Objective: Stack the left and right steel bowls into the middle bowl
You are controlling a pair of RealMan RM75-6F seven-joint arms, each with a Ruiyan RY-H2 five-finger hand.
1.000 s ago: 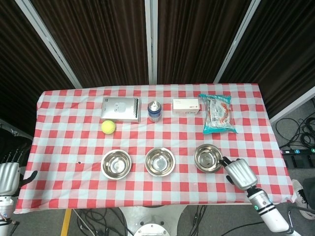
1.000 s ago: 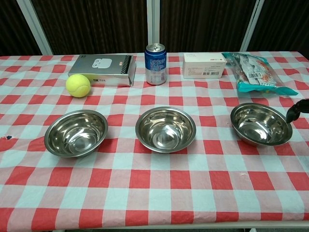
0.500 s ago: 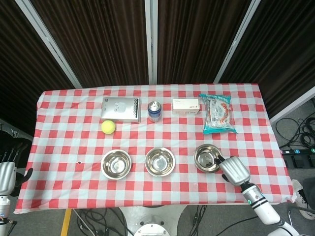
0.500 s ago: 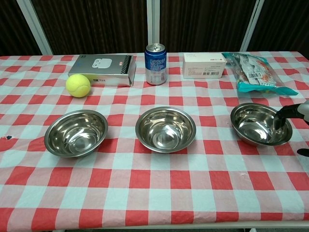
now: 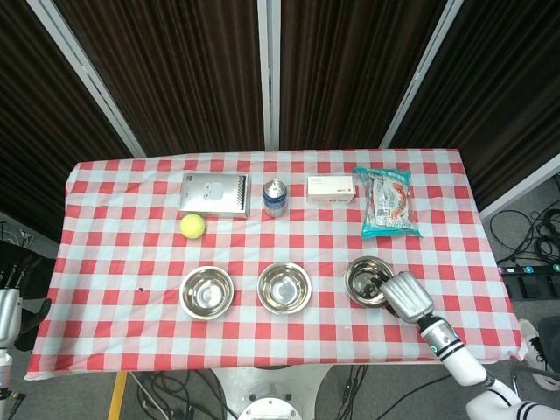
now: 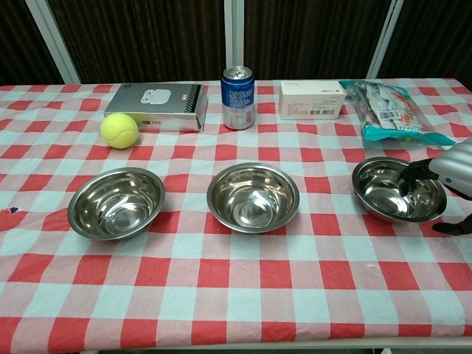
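Three steel bowls stand in a row near the table's front edge: the left bowl (image 5: pixel 206 292) (image 6: pixel 116 202), the middle bowl (image 5: pixel 284 288) (image 6: pixel 253 197) and the right bowl (image 5: pixel 363 278) (image 6: pixel 394 190). All are upright and hold nothing. My right hand (image 5: pixel 404 296) (image 6: pixel 456 168) is at the right bowl's right rim. Its dark fingers (image 6: pixel 411 177) reach over the rim into the bowl, while the thumb (image 6: pixel 451 227) stays outside, apart from the rim. My left hand (image 5: pixel 7 308) hangs off the table's left side with nothing in it, seen only in the head view.
Behind the bowls lie a tennis ball (image 5: pixel 192 226), a grey box (image 5: pixel 213 193), a blue can (image 5: pixel 275 198), a white box (image 5: pixel 331 187) and a snack bag (image 5: pixel 387 203). The checked tablecloth (image 5: pixel 131 262) covers the whole table.
My right hand moved left and forward, from beside the right bowl to over its rim, fingers now inside. My left hand drew back left, further off the table. The bowls stayed put.
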